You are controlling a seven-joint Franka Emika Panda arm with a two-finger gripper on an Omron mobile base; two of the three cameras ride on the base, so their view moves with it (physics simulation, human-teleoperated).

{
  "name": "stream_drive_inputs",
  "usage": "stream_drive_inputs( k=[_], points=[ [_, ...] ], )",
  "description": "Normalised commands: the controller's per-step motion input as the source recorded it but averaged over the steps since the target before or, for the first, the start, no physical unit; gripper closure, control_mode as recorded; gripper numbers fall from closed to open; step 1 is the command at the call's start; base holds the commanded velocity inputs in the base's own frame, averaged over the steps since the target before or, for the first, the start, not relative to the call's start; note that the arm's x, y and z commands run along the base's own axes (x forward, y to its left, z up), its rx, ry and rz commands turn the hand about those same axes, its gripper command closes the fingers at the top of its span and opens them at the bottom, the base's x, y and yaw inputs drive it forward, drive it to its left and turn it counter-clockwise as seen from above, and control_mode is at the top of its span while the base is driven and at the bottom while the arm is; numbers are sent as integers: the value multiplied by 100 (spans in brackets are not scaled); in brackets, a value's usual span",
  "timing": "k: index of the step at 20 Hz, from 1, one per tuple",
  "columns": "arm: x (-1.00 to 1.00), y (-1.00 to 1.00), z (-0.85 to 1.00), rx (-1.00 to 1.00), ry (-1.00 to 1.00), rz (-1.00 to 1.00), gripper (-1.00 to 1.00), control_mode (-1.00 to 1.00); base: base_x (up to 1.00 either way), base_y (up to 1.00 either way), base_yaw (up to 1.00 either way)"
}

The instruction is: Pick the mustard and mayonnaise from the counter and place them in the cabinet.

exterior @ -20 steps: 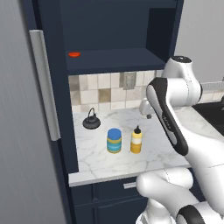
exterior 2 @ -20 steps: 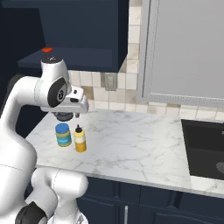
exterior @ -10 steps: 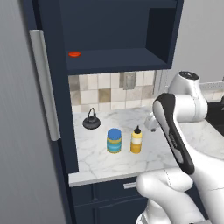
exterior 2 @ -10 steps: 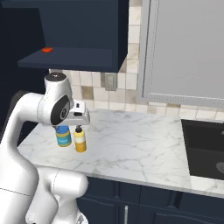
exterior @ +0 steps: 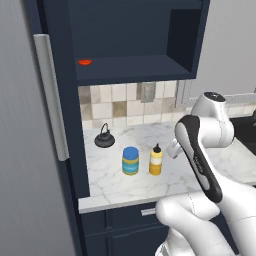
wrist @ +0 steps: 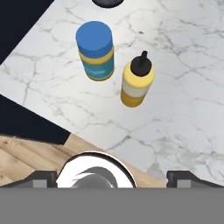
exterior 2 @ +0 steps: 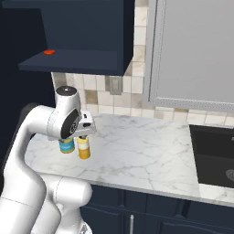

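Jaws: my jaws (wrist: pixel 112 177) stand wide apart with nothing between them; in the hand view one dark tip (wrist: pixel 41 178) sits at 7 o'clock and the other at 5 o'clock.
Mustard: the mustard (wrist: pixel 136 84) stands upright on the surface, dark nozzle up, near the middle of the hand view. In the left base view the mustard (exterior: pixel 156 160) is just left of my arm; in the right base view the mustard (exterior 2: pixel 84 148) shows below my wrist, partly covered by it.
Mayonnaise: the mayonnaise (wrist: pixel 96 51) stands upright just beside the mustard, at its 10 o'clock in the hand view, the two apart by a narrow gap. In the left base view the mayonnaise (exterior: pixel 130 160) is at the mustard's 9 o'clock; in the right base view the mayonnaise (exterior 2: pixel 66 146) is mostly visible below my wrist.
Surface: the marble surface (exterior: pixel 125 187) carries both, fairly near its front edge.
Cabinet: the cabinet (exterior: pixel 135 68) hangs open above the surface, at 12 o'clock from the two containers, with a small red thing (exterior: pixel 85 62) on its shelf.
Other: a dark round object with a looped handle (exterior: pixel 104 138) sits on the surface at 11 o'clock from the mayonnaise, nearer the tiled wall.
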Motion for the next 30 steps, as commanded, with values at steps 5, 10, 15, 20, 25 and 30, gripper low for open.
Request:
stream_drive_inputs(
  k=[5, 10, 15, 20, 25, 30],
  points=[
    [35, 0, -34, 0, 0, 5, -100, -100, 0, 0, 0],
    [51, 0, -40, -1, 0, 0, -100, -100, 0, 0, 0],
    [56, 0, -36, 0, 1, 0, -100, -100, 0, 0, 0],
    [46, 0, -24, 4, 0, 0, -100, -100, 0, 0, 0],
    [31, 0, -14, 9, 0, 0, -100, -100, 0, 0, 0],
    [11, 3, -16, 8, 0, 1, -100, -100, 0, 0, 0]
  ],
)
